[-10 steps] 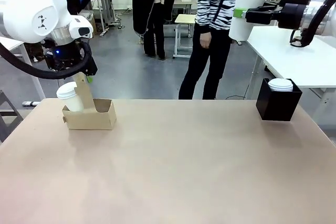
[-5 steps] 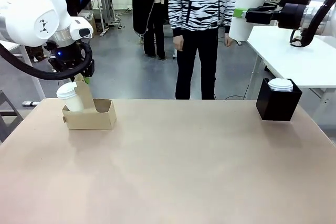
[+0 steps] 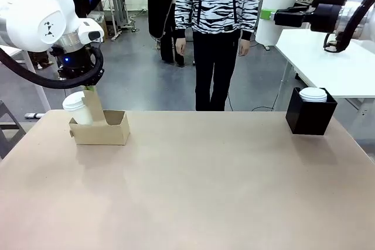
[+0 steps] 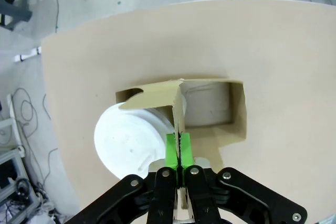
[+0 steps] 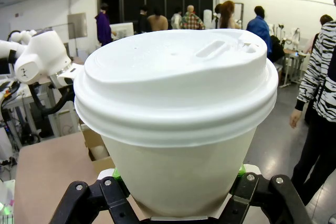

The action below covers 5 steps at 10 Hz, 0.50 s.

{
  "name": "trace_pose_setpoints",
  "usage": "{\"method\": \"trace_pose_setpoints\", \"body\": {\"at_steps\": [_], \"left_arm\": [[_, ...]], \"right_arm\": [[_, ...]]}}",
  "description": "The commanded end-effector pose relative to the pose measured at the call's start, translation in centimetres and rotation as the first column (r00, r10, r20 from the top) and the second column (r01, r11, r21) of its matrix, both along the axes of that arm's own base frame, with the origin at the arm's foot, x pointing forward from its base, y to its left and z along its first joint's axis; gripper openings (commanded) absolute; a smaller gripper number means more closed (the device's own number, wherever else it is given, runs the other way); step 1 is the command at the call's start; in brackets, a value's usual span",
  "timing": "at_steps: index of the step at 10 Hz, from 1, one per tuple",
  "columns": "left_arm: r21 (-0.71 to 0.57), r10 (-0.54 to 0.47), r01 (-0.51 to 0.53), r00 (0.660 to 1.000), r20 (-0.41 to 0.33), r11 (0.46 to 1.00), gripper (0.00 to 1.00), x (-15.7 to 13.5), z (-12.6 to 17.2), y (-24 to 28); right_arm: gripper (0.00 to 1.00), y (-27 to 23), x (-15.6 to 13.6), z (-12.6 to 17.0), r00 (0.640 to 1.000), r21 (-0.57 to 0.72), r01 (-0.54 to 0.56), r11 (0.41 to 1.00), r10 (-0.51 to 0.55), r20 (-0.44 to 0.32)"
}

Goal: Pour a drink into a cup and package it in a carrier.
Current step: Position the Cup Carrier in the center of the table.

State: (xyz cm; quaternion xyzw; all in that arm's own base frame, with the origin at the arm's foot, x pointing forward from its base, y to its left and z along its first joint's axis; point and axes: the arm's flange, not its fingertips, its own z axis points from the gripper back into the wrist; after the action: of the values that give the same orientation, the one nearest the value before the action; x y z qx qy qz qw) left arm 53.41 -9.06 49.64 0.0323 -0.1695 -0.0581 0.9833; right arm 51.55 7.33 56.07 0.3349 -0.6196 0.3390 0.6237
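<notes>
The brown cardboard carrier (image 3: 99,128) stands at the table's far left with a lidded white cup (image 3: 76,108) in its left pocket; its right pocket (image 4: 207,107) is empty. My left gripper (image 3: 89,88) is shut on the carrier's upright centre handle (image 4: 177,111), its green pads (image 4: 173,149) pressed on the card. High at the upper right, my right gripper (image 3: 266,14) is shut on a second lidded white cup (image 3: 280,5), held upright in the air; the same cup (image 5: 176,114) looms close in the right wrist view. The drink is out of view.
A black box (image 3: 310,115) with a stack of white lids (image 3: 313,94) sits at the table's far right. A person in a striped top (image 3: 215,33) stands beyond the far edge, hands down. A white side table (image 3: 334,62) is at the right.
The person has turned to face the table. My left gripper has settled slightly onto the handle. The right arm and its cup have stayed still.
</notes>
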Motion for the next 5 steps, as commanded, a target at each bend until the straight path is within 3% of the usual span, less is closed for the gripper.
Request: {"method": "trace_pose_setpoints", "body": {"at_steps": [1,2,5], "left_arm": [[0.012,0.063,-0.063,0.998,0.009,0.998,0.00,0.07,-0.08,0.21],[0.000,0.000,0.000,1.000,0.000,1.000,0.00,0.00,0.00,0.00],[-0.001,0.010,-0.010,1.000,0.000,1.000,0.04,-0.01,-0.03,-0.10]], "right_arm": [[0.81,0.18,-0.05,0.18,1.000,0.005,-0.001,1.000,0.001,0.020],[0.81,0.18,-0.05,0.18,1.000,0.005,-0.001,1.000,0.001,0.020],[0.81,0.18,-0.05,0.18,1.000,0.005,-0.001,1.000,0.001,0.020]]}}
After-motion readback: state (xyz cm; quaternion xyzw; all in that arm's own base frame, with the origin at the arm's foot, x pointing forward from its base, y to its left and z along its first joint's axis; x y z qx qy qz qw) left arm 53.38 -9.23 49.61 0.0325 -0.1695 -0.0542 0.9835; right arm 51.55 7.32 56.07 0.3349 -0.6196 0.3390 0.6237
